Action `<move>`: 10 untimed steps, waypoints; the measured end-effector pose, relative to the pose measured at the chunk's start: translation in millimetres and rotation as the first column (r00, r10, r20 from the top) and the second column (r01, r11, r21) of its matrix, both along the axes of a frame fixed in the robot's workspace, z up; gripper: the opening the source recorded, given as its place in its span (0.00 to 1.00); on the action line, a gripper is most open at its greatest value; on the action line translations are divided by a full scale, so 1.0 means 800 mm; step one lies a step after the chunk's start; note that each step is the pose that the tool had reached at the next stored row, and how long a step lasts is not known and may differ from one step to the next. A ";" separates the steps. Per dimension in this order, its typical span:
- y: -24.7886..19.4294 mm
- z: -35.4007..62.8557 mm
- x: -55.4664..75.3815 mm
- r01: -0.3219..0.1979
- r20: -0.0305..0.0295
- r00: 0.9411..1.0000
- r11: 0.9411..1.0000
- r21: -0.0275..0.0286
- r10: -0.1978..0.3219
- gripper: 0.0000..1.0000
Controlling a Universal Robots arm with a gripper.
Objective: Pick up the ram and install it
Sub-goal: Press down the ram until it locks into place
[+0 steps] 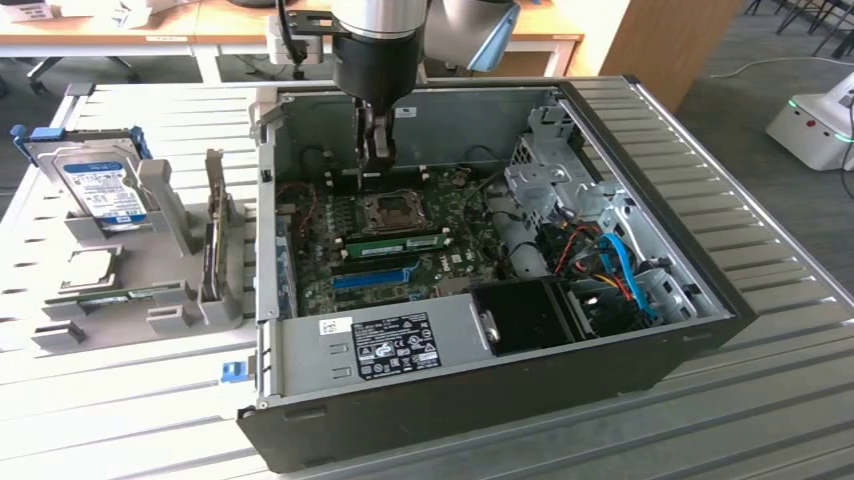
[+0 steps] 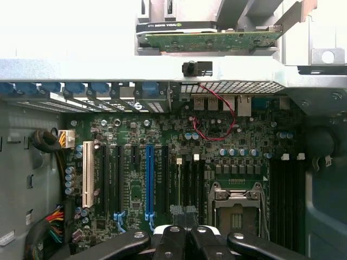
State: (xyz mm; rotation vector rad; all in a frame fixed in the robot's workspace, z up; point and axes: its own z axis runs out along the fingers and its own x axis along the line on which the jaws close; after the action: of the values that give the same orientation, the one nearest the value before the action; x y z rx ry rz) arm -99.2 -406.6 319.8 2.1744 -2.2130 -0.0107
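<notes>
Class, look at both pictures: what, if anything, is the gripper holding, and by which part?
Nothing. The gripper hangs shut and empty over the motherboard; one memory stick already sits in its slot.

Gripper (image 1: 378,150) inside the open computer case (image 1: 667,345)
Its fingers are closed, empty, above the motherboard (image 1: 387,250); a ram (image 1: 395,243) sits installed there.

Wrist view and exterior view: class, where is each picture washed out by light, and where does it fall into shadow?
Wrist view: the area above the case's metal edge is blown out white; the motherboard is evenly lit. Exterior view: the fan shroud sits in deep shadow; the ribbed table is bright.
</notes>
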 end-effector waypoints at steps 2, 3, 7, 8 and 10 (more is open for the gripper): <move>0.0000 0.000 0.000 0.000 0.000 1.000 1.000 0.000 0.000 0.11; 0.0000 0.000 0.000 0.000 0.000 1.000 1.000 0.000 0.000 0.11; 0.0000 0.000 0.000 0.000 0.000 1.000 1.000 0.000 0.000 0.11; 0.0000 0.000 0.000 0.000 0.000 1.000 1.000 0.000 0.000 0.11; -0.0001 0.000 0.000 0.000 0.000 1.000 1.000 0.000 0.000 0.11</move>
State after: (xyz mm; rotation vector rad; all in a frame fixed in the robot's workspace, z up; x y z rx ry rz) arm -99.0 -406.7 319.9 2.1744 -2.2129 -0.0106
